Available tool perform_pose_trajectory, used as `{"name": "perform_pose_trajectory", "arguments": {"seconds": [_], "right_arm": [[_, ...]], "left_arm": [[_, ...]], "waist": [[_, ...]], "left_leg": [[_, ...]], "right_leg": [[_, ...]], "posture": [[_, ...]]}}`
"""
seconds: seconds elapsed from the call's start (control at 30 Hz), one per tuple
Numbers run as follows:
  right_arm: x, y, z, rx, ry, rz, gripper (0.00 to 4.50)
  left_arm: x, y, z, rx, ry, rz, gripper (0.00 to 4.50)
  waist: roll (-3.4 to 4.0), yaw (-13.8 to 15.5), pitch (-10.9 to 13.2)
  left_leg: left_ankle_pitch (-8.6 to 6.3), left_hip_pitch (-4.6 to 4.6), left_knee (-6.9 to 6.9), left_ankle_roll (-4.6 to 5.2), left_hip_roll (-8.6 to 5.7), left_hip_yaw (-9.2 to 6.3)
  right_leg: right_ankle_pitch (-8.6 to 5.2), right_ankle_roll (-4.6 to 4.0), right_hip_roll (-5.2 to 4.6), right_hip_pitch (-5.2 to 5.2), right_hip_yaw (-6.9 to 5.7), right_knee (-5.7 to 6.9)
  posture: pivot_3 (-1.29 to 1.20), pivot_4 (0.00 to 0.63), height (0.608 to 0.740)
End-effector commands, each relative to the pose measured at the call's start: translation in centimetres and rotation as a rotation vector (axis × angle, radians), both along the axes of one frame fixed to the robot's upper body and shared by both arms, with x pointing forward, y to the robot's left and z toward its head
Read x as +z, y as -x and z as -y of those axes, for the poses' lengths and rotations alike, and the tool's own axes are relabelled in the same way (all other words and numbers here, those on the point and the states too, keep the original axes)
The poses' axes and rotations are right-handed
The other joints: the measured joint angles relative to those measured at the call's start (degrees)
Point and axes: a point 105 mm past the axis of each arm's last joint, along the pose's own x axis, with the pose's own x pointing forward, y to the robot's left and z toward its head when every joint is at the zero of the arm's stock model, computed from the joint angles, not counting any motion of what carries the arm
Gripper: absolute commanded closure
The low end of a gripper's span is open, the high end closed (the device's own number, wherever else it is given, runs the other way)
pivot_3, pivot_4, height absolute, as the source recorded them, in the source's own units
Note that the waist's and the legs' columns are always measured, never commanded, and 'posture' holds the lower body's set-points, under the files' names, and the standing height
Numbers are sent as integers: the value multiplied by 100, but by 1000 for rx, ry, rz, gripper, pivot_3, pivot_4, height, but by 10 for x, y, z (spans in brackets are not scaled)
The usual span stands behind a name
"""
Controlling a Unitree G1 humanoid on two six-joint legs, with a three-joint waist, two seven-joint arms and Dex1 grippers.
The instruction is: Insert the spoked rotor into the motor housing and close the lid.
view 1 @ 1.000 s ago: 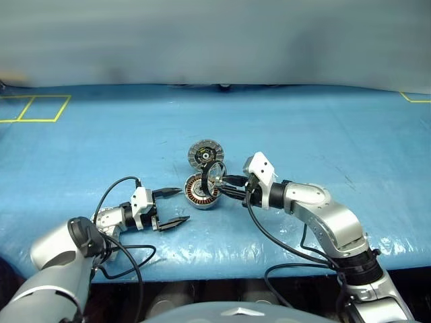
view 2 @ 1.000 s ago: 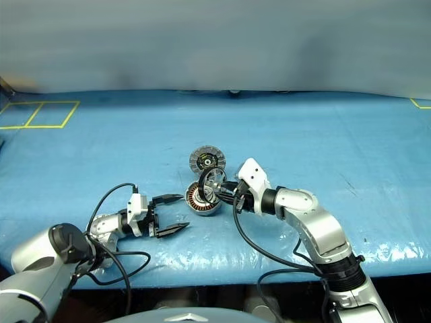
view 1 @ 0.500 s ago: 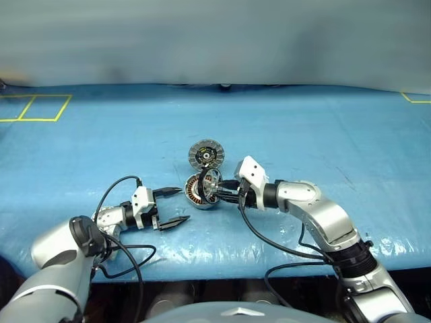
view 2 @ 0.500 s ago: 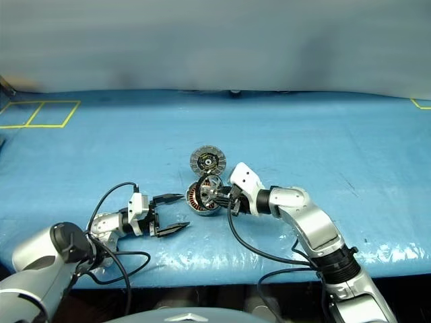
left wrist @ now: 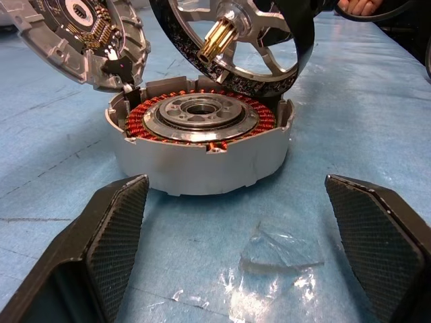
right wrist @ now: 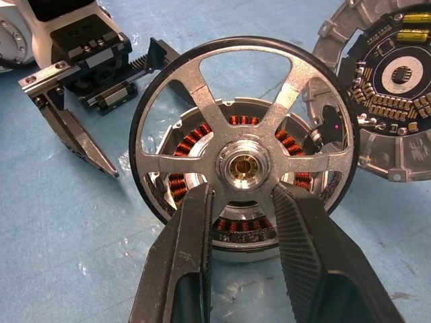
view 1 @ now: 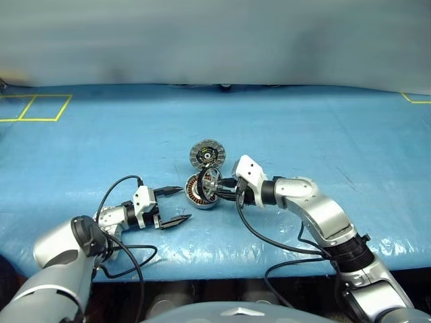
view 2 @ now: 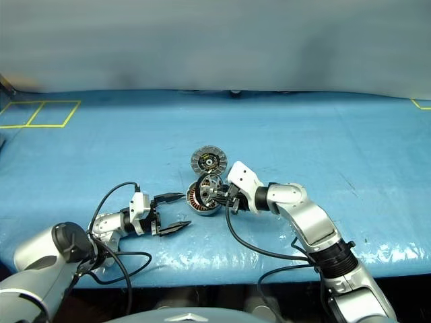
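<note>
The right gripper carries the spoked rotor a little further toward frame left than a second ago, bringing it from beside the motor housing to just over its copper windings at centre frame. The rotor, upright before, now tips slightly. The right forearm swings left with it, its white wrist block closing on the housing.

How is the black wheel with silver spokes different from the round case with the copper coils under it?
The spoked rotor is a black ring with open silver spokes; the motor housing is a solid grey casing ringed with copper windings. The rotor is held tilted above the table in the right gripper; the housing sits flat on the blue table. Both are round with a central hub.
</note>
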Motion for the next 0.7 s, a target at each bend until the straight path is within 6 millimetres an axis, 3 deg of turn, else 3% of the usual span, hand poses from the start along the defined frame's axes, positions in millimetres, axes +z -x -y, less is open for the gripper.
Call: {"name": "perform_pose_trajectory", "arguments": {"seconds": [0.03,0.43,0.53,0.7], "right_arm": [[9,-2,-3,15,-7,47,2345],[20,-7,-15,-38,-131,48,2345],[17,-10,-20,-75,-158,35,2967],[-1,-12,-30,-121,-164,-12,4480]], "left_arm": [[1,1,1,-1,4,6,0],[0,1,-2,24,6,9,0],[1,1,-2,28,6,12,0],[1,0,-2,36,9,19,0]], "waist": [[0,0,0],[0,-1,0],[0,-2,0],[1,-6,0]], "left_leg": [[0,0,0,0,0,0],[0,0,1,0,0,0],[1,0,1,0,0,0],[2,0,1,-2,0,0]], "right_leg": [[0,0,0,0,0,0],[0,-1,0,0,1,2],[0,-1,0,-1,1,3],[1,-1,2,-1,2,4]], "posture": [[0,150,740],[0,150,740],[0,150,740],[0,150,740]]}}
